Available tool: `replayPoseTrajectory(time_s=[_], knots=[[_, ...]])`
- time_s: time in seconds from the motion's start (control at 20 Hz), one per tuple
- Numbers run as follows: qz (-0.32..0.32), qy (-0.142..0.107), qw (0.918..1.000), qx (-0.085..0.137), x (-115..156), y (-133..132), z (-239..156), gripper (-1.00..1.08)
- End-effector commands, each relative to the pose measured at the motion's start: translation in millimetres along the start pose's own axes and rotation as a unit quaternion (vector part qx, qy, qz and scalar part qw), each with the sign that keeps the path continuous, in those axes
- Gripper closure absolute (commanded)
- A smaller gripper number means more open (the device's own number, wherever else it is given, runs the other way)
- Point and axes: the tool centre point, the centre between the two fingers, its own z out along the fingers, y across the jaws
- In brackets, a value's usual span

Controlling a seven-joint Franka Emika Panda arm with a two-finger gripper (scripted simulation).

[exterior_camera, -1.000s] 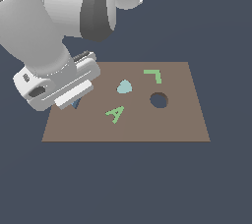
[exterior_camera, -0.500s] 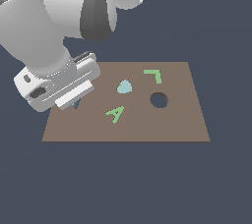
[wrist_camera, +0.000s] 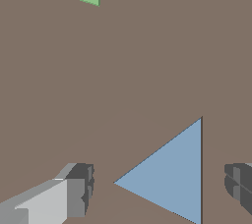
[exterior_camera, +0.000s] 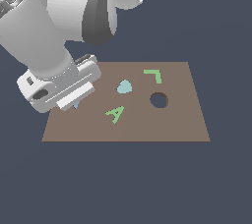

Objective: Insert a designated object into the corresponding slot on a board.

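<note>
The brown board lies flat. The designated object, a small blue triangular block, sits flush in its slot in the wrist view, between my fingers. My gripper is open around it, with a gap between the block and each finger. In the exterior view the gripper is low over the board's corner near the exterior view's left. Only a blue sliver of the block shows under the hand there. The slot is filled.
On the board are a pale teal rounded-triangle piece, a green A mark, a green L mark and a dark round hole. The big white arm covers the board's far corner on the exterior view's left.
The hand has stayed over the same corner. A blue sliver of the block now shows under it where a darker blue showed one second ago.
</note>
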Motion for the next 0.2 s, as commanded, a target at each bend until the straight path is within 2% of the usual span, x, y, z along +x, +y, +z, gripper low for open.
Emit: replayPoseTrajectory(time_s=[0.0,0.15], knots=[[0.000,0.000,1.0000,0.000,0.1,0.1,0.0,-0.92],[0.000,0.000,1.0000,0.000,0.1,0.1,0.0,-0.92]])
